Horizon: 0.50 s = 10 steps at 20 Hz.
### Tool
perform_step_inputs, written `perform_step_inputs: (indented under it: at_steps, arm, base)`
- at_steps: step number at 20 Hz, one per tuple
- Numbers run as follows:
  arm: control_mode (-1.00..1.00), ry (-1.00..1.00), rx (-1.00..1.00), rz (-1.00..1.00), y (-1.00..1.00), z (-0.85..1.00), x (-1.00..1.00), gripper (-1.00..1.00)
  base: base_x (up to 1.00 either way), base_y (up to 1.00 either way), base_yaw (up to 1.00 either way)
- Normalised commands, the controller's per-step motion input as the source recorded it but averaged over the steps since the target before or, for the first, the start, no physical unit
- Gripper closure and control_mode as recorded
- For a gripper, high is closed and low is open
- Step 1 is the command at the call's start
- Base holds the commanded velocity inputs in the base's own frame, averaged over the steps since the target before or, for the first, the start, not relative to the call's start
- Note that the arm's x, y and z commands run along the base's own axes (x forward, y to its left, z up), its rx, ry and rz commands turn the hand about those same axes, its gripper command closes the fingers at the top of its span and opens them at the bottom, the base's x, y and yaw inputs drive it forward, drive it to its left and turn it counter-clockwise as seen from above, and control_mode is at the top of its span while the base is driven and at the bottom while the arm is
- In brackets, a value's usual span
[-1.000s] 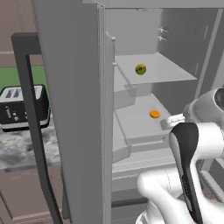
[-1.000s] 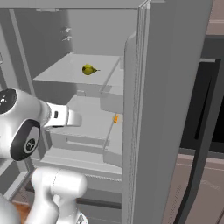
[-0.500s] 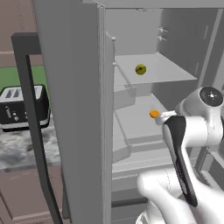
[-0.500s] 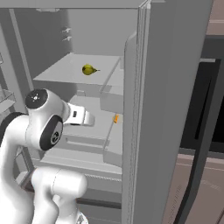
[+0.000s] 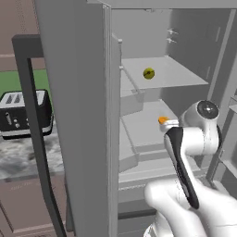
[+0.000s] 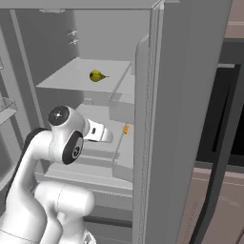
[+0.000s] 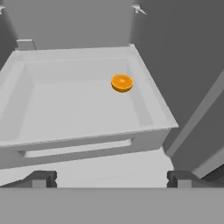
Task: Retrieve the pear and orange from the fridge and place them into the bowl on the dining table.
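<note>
The fridge (image 5: 78,115) stands open, and its grey door (image 6: 181,119) shows edge-on in the right base view. The yellow-green pear (image 5: 148,73) (image 6: 96,76) lies on the upper shelf. One level down, the orange (image 7: 122,82) (image 5: 163,120) (image 6: 126,129) rests toward the back right of a shallow pale drawer (image 7: 26,109). My gripper (image 7: 111,179) is open and empty. It hovers in front of that drawer's front wall, level with the orange and short of it. My white hand (image 6: 97,133) reaches into the fridge. The bowl and the dining table are out of view.
A black toaster (image 5: 25,113) sits on a marbled counter (image 5: 23,157) left of the fridge. A long dark door handle (image 5: 34,115) stands in front of it. Door bins (image 6: 124,109) jut inward beside my hand. A dark oven front (image 6: 224,109) lies to the right.
My arm has swung further into the fridge, bringing the hand closer to the drawer with the orange. The jaws stayed open. Both fruits lie where they were.
</note>
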Motion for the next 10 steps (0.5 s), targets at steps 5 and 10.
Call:
perform_step_inputs:
  at_steps: [5, 10]
  arm:
    - [-1.00, 0.02, 0.05, -0.08, -0.03, -0.02, 0.49, -1.00]
    - [-1.00, 0.05, 0.09, -0.05, -0.15, 0.00, 0.35, -1.00]
  base:
    - [0.00, 0.00, 0.00]
    - [0.00, 0.00, 0.00]
